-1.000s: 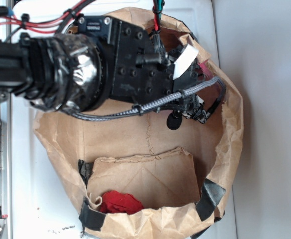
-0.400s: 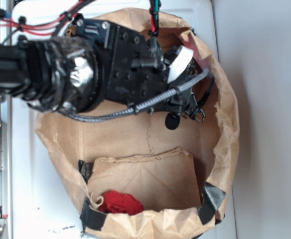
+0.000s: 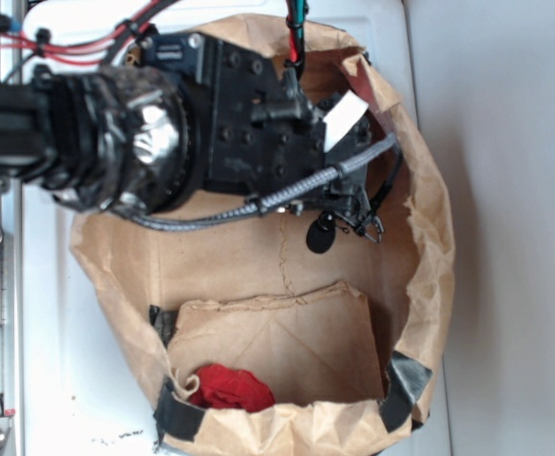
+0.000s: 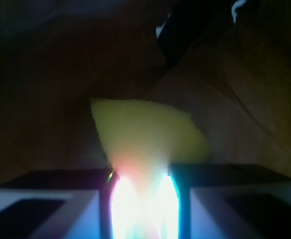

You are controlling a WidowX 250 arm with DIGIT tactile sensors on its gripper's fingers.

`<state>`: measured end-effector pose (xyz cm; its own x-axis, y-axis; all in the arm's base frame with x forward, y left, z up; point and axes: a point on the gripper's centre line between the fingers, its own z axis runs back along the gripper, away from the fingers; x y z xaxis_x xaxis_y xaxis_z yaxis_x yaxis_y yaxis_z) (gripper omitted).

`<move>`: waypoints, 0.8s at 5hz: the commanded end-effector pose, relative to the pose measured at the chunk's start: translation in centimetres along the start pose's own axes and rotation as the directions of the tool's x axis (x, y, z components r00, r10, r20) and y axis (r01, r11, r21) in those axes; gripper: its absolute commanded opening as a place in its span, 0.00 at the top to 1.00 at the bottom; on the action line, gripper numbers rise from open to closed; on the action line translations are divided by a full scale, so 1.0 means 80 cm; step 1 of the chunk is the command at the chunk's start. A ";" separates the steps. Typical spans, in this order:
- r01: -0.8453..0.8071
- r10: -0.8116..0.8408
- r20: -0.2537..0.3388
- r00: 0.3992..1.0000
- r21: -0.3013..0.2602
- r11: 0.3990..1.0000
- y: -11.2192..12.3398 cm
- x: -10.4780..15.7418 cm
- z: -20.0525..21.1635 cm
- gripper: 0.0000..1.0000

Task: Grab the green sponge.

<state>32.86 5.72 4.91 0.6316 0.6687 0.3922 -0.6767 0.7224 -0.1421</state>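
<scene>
Since 1 s ago your arm has shifted a bit: the white tab on the gripper body sits higher and more level, and the black disc hanging under the cable has swung toward 7 o'clock, lower in the bag than before. Red cloth hasn't moved.

Exterior view: gripper [image 3: 358, 190] is down inside the brown paper bag [image 3: 430, 247], at roughly 1 o'clock of the bag's opening, close to the far wall. The arm body and braided cable [image 3: 287, 195] cover whatever's under the fingers, so you can't see the green sponge from this cam. Red cloth [image 3: 232, 388] lies at 6–7 o'clock of the bag, against the near rim, well apart from the gripper. A folded paper flap [image 3: 277, 332] sits between them. Bag stands on a white counter [image 3: 49, 361].

Wrist view: green sponge [image 4: 148, 132] shows as a pale yellow wedge dead centre, just ahead of the gripper [image 4: 145, 199], its narrow end running down into the gap between the two fingers [image 4: 46, 199]. Strong glare fills that gap, but the pads touch the foam. Jaws are closed on the sponge's lower end, pinched narrow between them. Bag interior around it is dark brown, detail lost.
</scene>
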 end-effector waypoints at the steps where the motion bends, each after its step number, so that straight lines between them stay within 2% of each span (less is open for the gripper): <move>1: 0.026 -0.022 0.052 0.998 -0.070 0.997 -0.019 0.024 0.078 1.00; 2: 0.092 -0.087 0.046 0.995 -0.117 0.989 0.019 -0.010 0.122 1.00; 3: 0.158 -0.162 -0.022 0.987 -0.132 0.979 0.057 -0.036 0.167 1.00; 4: 0.196 -0.209 -0.119 0.971 -0.112 0.974 0.051 -0.042 0.200 1.00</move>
<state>21.44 2.95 15.60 0.8019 0.5363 0.2635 -0.5157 0.8439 -0.1481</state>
